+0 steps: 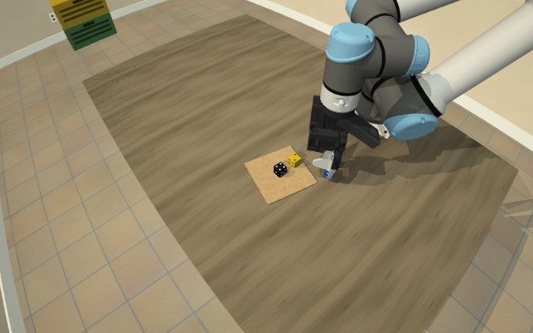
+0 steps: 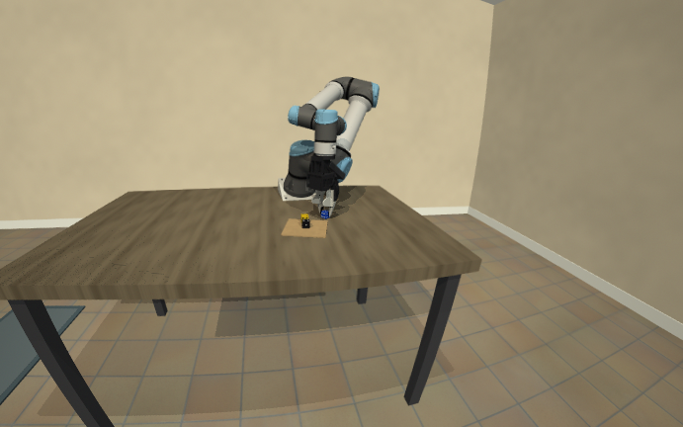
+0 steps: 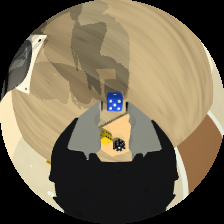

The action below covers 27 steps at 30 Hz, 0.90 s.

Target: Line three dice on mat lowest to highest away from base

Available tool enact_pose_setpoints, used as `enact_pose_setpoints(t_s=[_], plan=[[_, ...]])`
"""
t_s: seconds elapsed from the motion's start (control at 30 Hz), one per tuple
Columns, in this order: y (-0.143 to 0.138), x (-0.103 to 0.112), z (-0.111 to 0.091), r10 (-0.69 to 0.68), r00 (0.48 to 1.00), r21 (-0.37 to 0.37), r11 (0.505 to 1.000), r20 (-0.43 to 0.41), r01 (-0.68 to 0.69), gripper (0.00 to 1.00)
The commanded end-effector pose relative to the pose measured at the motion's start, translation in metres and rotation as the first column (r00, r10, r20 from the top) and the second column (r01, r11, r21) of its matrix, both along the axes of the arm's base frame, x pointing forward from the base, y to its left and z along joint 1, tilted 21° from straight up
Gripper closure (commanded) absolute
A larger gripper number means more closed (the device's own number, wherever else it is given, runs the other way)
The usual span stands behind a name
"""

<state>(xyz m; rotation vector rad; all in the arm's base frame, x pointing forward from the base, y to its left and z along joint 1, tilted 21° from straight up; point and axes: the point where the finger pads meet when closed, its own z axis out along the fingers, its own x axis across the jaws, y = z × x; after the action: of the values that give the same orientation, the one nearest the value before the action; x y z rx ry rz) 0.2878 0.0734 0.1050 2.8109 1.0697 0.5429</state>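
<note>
A blue die (image 1: 325, 174) (image 2: 324, 214) (image 3: 114, 102) lies off the mat, beside its edge on the robot's side. Five pips show on its large face in the wrist view. My gripper (image 1: 331, 171) (image 2: 325, 212) (image 3: 114, 101) is partly open low over the blue die, one fingertip at each side, with gaps in the wrist view. A yellow die (image 1: 295, 159) (image 2: 305, 216) (image 3: 106, 137) sits on the tan mat (image 1: 270, 194) (image 2: 292, 231) near an edge. A black die (image 1: 280, 169) (image 2: 305, 224) (image 3: 119, 145) sits beside it, farther from the base. Their top numbers are hard to read.
The wooden table (image 1: 218, 103) (image 2: 215, 238) carries the mat and the robot's base (image 2: 297, 186). The arm stands over the robot's side of the mat and casts shadows there. Yellow and green crates (image 1: 89, 31) stand beyond the table.
</note>
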Motion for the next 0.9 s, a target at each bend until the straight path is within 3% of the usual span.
enact_pose_setpoints(t_s=[0.0, 0.87], plan=[[0.0001, 0.0030, -0.0052, 0.000, 1.000, -0.002, 1.000, 0.000, 0.000, 0.76], [0.0002, 0.0039, -0.0076, 0.000, 1.000, -0.002, 1.000, 0.000, 0.000, 0.76]])
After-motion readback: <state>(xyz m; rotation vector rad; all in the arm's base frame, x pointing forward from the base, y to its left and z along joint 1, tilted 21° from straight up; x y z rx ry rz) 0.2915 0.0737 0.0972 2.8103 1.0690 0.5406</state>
